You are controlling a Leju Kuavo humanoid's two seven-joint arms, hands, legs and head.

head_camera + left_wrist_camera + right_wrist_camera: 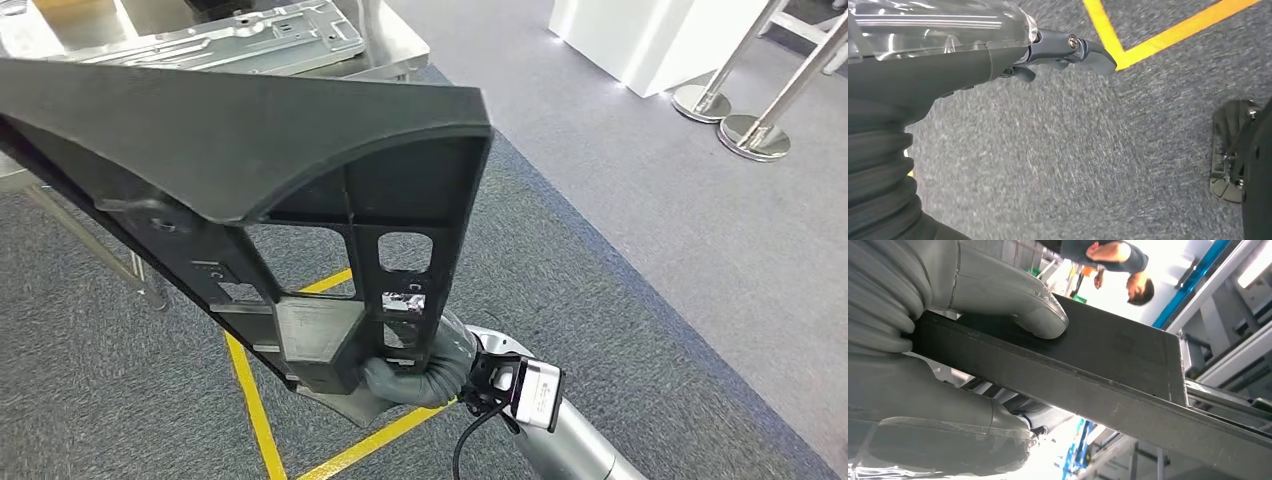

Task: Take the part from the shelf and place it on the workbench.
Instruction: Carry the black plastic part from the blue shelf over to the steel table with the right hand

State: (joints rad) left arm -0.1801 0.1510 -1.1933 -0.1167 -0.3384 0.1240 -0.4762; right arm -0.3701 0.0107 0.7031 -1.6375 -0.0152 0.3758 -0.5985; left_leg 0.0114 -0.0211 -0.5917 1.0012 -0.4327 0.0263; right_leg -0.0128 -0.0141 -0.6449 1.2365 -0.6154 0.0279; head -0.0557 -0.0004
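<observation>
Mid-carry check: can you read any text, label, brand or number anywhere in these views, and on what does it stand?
No text can be read in any view.
Black part, gripped by the right hand: a small pale sticker, too small and blurred to read.
Camera module at the right wrist: no legible marking.
Yellow floor tape beyond the left hand: plain lines, no lettering.

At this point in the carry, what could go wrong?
The right robot hand holds the long black part by one end alone, so it may tilt or slip. The part blocks much of the head view, including the workbench, so placement may be misjudged. The left robot hand hangs free, giving no support.
</observation>
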